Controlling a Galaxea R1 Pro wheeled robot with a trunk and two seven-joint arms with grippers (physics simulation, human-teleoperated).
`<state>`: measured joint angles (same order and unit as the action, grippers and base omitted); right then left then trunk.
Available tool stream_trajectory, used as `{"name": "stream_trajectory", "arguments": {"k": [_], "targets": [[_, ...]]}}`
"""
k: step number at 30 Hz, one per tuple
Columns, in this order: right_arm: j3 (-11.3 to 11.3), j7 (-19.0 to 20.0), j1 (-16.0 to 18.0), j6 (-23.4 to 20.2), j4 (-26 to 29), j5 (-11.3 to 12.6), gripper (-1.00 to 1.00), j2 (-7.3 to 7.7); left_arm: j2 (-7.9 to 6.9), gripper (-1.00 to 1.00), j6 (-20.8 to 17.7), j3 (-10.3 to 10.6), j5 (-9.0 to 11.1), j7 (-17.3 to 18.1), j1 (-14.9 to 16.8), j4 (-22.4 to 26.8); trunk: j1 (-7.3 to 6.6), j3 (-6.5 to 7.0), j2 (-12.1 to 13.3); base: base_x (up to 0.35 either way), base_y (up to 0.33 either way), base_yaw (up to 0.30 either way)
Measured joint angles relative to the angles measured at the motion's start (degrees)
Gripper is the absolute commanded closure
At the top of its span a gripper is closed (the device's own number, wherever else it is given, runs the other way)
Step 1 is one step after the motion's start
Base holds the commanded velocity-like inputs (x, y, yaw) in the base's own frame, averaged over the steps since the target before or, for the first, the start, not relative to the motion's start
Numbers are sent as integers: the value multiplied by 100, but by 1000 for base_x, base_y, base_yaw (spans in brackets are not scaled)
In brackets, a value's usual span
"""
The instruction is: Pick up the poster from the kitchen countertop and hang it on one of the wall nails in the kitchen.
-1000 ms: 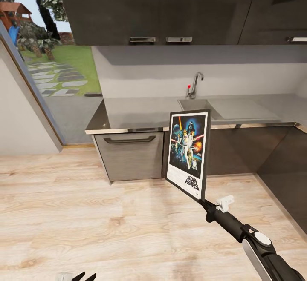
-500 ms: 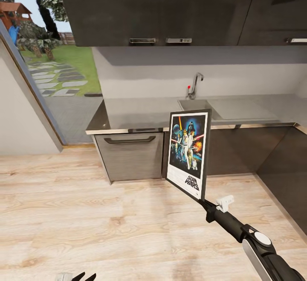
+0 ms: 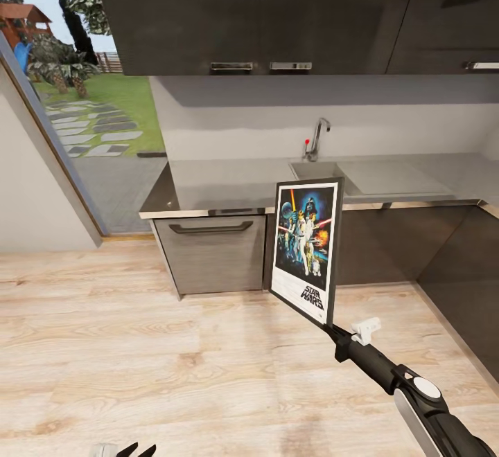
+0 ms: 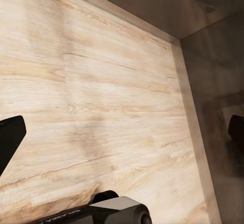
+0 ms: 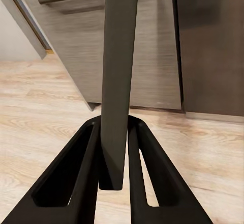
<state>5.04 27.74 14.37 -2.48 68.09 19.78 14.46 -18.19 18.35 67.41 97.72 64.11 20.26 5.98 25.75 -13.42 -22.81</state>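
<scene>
The poster [image 3: 305,246] stands upright in the air in front of the kitchen countertop [image 3: 229,183], its Star Wars artwork facing me. My right gripper [image 3: 331,329] is shut on its lower right corner. In the right wrist view the poster [image 5: 119,71] shows edge-on as a dark strip pinched between the two fingers [image 5: 81,173]. My left gripper [image 3: 135,451] hangs low over the wooden floor, its fingers [image 4: 7,140] wide apart and open with nothing between them. The wall nail is out of view.
A sink [image 3: 326,169] with a chrome tap [image 3: 317,137] is set in the counter behind the poster. Dark upper cabinets [image 3: 277,14] hang above. A grey drawer front [image 3: 211,253] sits below the counter's left end. A glass wall [image 3: 83,131] opens to the garden on the left. Dark cabinets [image 3: 464,270] run along the right.
</scene>
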Motion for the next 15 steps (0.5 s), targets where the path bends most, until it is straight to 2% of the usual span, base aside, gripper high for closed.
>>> {"name": "stream_trajectory", "arguments": {"k": [15], "targets": [[4, 0, 0, 0, -2, -3, 100, 0, -2, -100, 0, 4, 0, 0, 0, 1, 0, 0, 0, 0, 0, 0]]}}
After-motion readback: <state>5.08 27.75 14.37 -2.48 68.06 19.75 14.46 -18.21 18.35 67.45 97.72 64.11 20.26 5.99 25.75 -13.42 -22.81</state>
